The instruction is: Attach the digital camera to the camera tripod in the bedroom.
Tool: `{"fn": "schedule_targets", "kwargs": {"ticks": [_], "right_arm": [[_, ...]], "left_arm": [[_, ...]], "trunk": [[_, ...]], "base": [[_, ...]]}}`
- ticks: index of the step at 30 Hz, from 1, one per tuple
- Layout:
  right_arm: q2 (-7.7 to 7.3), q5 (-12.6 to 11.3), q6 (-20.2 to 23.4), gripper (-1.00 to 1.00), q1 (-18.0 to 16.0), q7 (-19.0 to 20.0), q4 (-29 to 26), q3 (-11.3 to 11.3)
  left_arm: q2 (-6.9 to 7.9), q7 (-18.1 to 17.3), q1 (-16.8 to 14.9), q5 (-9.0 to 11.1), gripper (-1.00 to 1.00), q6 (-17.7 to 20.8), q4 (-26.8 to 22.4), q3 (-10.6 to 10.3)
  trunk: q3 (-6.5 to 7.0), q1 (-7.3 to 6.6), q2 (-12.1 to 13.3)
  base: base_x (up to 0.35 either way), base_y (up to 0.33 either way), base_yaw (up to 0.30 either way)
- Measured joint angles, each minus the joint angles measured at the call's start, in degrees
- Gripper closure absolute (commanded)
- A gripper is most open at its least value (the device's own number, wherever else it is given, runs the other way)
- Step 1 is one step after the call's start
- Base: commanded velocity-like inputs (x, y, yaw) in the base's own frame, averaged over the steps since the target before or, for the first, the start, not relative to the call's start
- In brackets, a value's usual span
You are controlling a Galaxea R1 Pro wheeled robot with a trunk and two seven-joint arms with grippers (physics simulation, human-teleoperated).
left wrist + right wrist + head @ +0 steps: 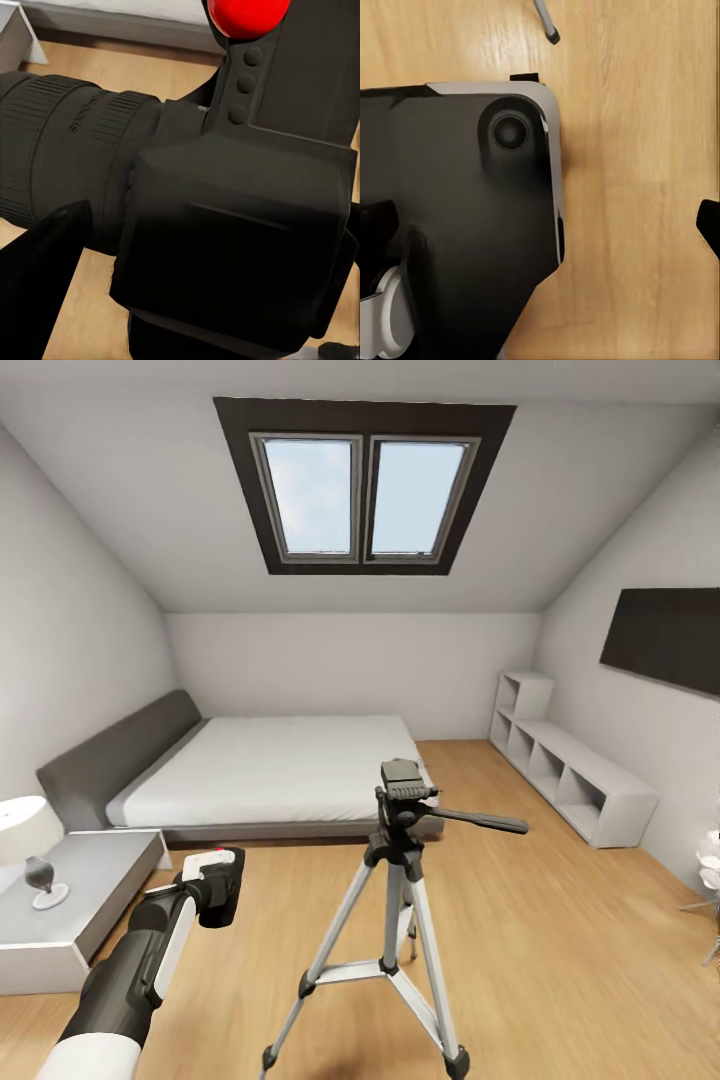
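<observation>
Held close in the left gripper (222, 882), digital camera (225, 217), black, ribbed lens barrel jutting sideways, red button (247, 15) on top; jaws closed on its body. Raised above the wood floor (560, 920), short of the camera tripod (400, 880) ahead and to that gripper's right, well apart, not touching. Tripod upright on three silver legs, dark head bare, long black pan handle (480, 821) reaching away from the gripper. Beyond the tripod, low grey bed (270, 770) under a dark-framed skylight (362, 487); white cubby shelf (570, 770) along the far right wall. Just beside the left arm, grey nightstand (90, 880) with a small lamp. Right gripper: state impossible to tell; dark robot base (457, 225) over wood floor below it.
</observation>
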Motion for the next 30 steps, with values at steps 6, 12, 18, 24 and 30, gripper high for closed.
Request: {"fn": "schedule_targets", "kwargs": {"ticks": [6, 12, 18, 24, 30], "right_arm": [[-0.08, 0.2, 0.1, -1.0, 0.0, -0.2, 0.0, 0.1], [-0.1, 0.3, 0.1, -1.0, 0.0, -0.2, 0.0, 0.1], [-0.11, 0.4, 0.1, -1.0, 0.0, -0.2, 0.0, 0.1], [-0.16, 0.5, 0.1, -1.0, 0.0, -0.2, 0.0, 0.1], [-0.21, 0.4, 0.1, -1.0, 0.0, -0.2, 0.0, 0.1]], "left_arm": [[0.03, 0.0, 0.0, 0.0, 1.0, 0.0, 0.1, 0.1], [0.07, 0.0, 0.0, 0.0, 1.0, 0.0, 0.1, 0.1], [0.08, 0.0, 0.0, 0.0, 1.0, 0.0, 0.1, 0.1], [0.05, 0.0, 0.0, 0.0, 1.0, 0.0, 0.2, 0.1], [0.08, 0.0, 0.0, 0.0, 1.0, 0.0, 0.2, 0.1]], "trunk": [[0.0, 0.0, 0.0], [0.0, 0.0, 0.0], [0.0, 0.0, 0.0], [0.0, 0.0, 0.0], [0.0, 0.0, 0.0]], "base": [[0.0, -0.064, 0.0], [0.0, -0.01, 0.0], [0.0, -0.002, 0.0], [0.0, 0.0, 0.0], [0.0, 0.0, 0.0]]}}
